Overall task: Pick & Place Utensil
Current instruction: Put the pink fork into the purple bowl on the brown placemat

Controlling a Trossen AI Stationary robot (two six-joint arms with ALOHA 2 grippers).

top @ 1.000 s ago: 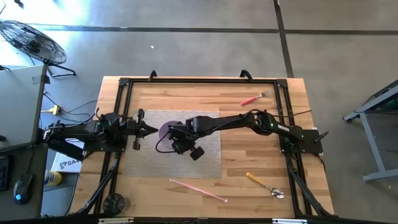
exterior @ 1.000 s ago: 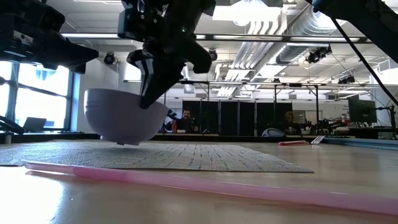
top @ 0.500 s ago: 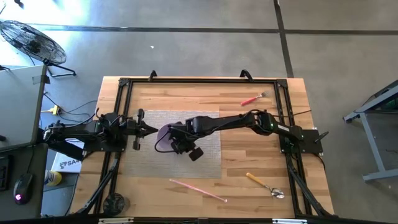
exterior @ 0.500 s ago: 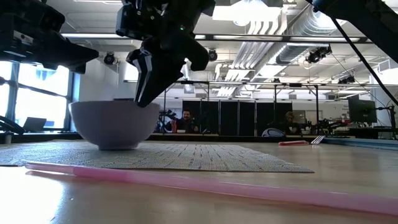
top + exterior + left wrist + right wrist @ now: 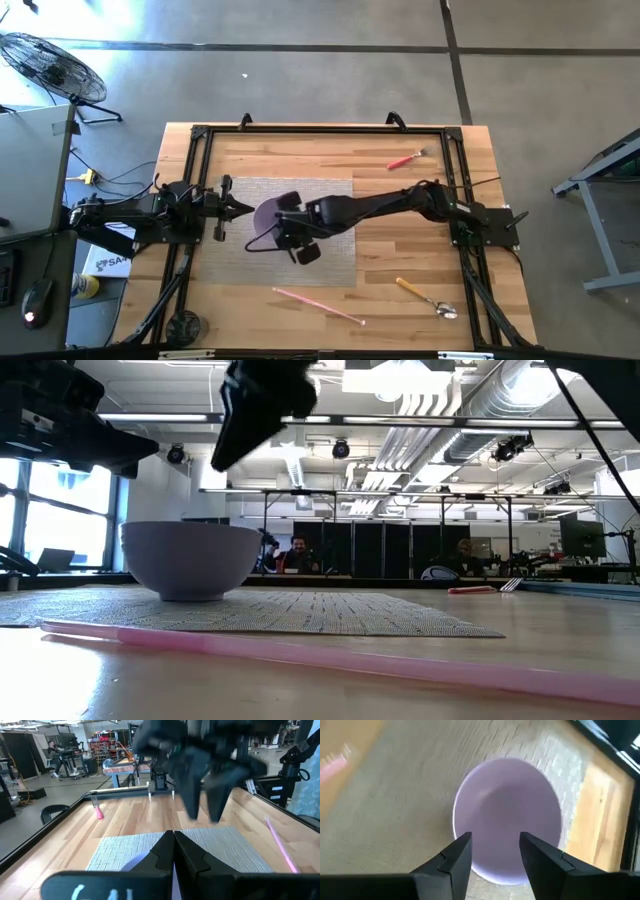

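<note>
A lavender bowl (image 5: 266, 214) stands upright by its base on the grey woven mat (image 5: 335, 255); in the low view the bowl (image 5: 190, 558) sits level. My right gripper (image 5: 495, 852) hangs open straight above the bowl (image 5: 507, 827), well clear of its rim, and in the low view my right gripper (image 5: 262, 405) is high up. My left gripper (image 5: 173, 851) is shut and waits at the mat's left edge, beside the bowl. On the bare wood lie a long pink utensil (image 5: 318, 305), a yellow-handled spoon (image 5: 425, 297) and a red-handled fork (image 5: 407, 158).
The pink utensil (image 5: 330, 660) lies across the near part of the table, in front of the mat. The spoon is near the right near corner, the fork near the far right. A black frame (image 5: 200, 135) runs around the tabletop. People sit in the room far behind.
The right gripper has brought the bowl, held tilted just above the mat, down until it stood level on its base. It has then let go of the rim and risen straight up. The bowl stays where it was set.
</note>
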